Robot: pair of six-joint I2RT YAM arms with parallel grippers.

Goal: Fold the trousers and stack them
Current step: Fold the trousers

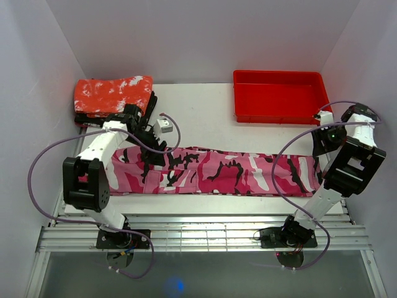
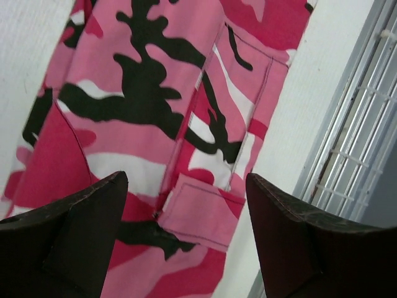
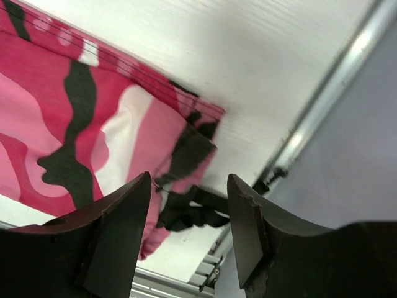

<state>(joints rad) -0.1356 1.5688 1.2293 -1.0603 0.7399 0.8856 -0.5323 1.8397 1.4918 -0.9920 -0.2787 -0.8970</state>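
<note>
Both stand released and empty: the left pincer (image 2: 186, 180) over one end of the trousers (image 1: 217, 171), the right pincer (image 3: 189, 179) over the other. Their long axis runs along the table (image 1: 198, 112), pincer to pincer.

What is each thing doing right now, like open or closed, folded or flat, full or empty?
trousers: lying flat, stretched out long across the table.
red speckled cloth: folded, at the far left corner.
red tray: empty.
left arm: jaws open, holding nothing, over the trousers.
right arm: jaws open, holding nothing, by the trousers' right end.
</note>
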